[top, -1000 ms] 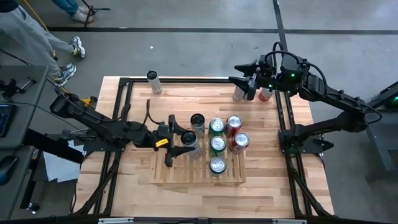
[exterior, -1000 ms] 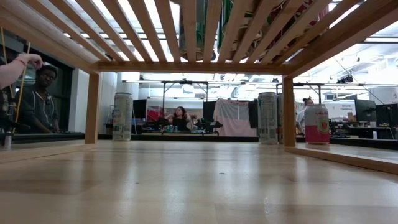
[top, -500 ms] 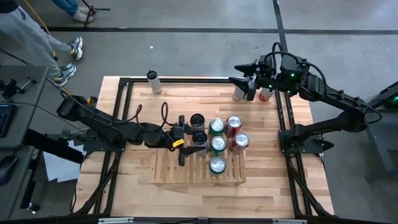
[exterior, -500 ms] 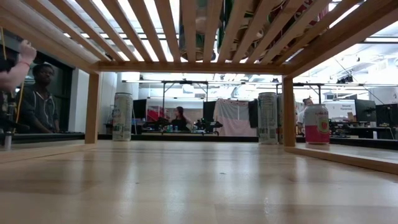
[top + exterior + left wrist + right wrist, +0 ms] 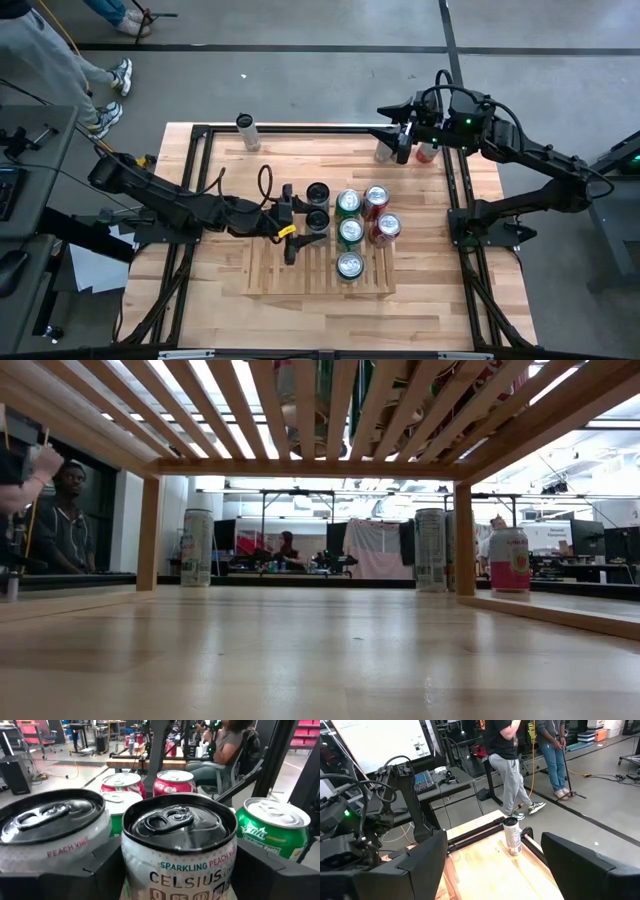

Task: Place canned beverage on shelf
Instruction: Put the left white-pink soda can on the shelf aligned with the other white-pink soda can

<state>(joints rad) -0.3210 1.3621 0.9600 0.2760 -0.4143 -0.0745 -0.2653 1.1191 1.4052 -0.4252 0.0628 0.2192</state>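
A white can with a black top (image 5: 180, 845) stands upright on the slatted wooden shelf (image 5: 290, 280), and my left gripper (image 5: 314, 222) is part open around it. A second black-topped can (image 5: 317, 193) stands just beyond it on the far side. Green cans (image 5: 350, 232) and red cans (image 5: 386, 226) stand in rows to its right. My right gripper (image 5: 392, 135) hangs open above the table's far right, holding nothing. In the low view the shelf (image 5: 300, 410) shows from beneath. My left gripper has the can's upper side wall (image 5: 131, 865) between its two fingers (image 5: 105, 870), one on each side. The fingers come in about level from the table's left. The can stands upright with its bottom on the shelf's slats.
A tall can (image 5: 246, 131) stands at the table's far left. Two more cans (image 5: 385, 150) (image 5: 428, 152) stand on the table under my right gripper. A black frame (image 5: 300, 128) rims the table. People stand on the floor beyond the far edge.
My left gripper has carried the black-topped can toward the table's right edge and a little down. The can now stands beside the green cans and in line with the other black-topped can.
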